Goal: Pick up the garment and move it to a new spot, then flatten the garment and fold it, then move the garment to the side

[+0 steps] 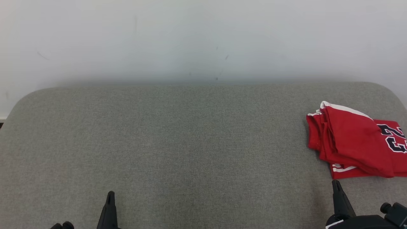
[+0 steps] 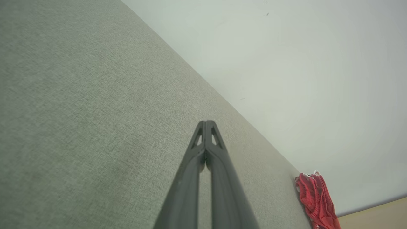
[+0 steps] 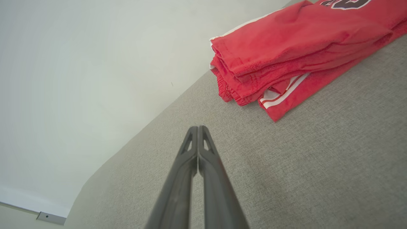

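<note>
Head view | garment [image 1: 353,143] near right claw [image 1: 336,182] | left claw [image 1: 110,193], right claw: closed, empty

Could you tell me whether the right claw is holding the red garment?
No, the right claw is shut on nothing, apart from the folded garment.

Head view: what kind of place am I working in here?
Likely a plain test room rather than a lived-in home. A grey fabric-covered surface with rounded corners sits against a bare white wall, and a folded red garment lies near its right edge.
</note>
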Available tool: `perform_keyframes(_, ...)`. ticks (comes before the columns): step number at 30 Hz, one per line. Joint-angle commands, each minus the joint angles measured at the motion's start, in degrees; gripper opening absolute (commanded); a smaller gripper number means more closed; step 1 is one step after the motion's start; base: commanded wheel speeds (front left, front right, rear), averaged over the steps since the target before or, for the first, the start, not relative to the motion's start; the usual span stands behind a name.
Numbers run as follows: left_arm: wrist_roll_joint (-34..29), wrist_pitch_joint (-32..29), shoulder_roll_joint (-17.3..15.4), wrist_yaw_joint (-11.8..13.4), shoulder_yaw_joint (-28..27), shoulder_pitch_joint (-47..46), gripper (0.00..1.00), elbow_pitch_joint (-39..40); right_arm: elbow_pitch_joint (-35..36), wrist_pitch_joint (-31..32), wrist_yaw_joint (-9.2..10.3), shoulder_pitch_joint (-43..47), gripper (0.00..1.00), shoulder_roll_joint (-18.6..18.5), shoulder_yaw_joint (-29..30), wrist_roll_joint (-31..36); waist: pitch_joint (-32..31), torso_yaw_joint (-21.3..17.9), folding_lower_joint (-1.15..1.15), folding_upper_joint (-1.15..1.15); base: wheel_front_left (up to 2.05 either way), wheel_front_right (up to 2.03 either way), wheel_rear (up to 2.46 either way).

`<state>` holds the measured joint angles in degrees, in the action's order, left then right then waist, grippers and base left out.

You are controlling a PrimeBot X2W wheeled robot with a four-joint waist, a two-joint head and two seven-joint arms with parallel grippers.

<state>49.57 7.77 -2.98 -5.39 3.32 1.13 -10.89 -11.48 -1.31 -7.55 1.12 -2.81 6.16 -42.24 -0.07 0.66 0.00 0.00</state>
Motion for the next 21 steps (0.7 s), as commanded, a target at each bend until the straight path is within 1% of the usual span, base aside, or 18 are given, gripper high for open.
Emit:
perform_keyframes(1, 1.5, -0.4, -0.3, -0.2, -0.2, -1.4, 0.00, 0.4, 1.1, 0.3, 0.04, -0.6, 0.00, -0.1, 0.4, -1.7, 0.0, 0.0, 0.00, 0.00, 0.00, 0.00, 0.00)
perform_keyframes(21, 14.4, -3.5, -0.3, -0.8, -0.6, -3.3, 0.00, -0.4, 2.1, 3.6, 0.05, -0.6, 0.00, -0.1, 2.6, -16.8, 0.1, -0.2, 0.00, 0.00, 0.00, 0.00, 0.00)
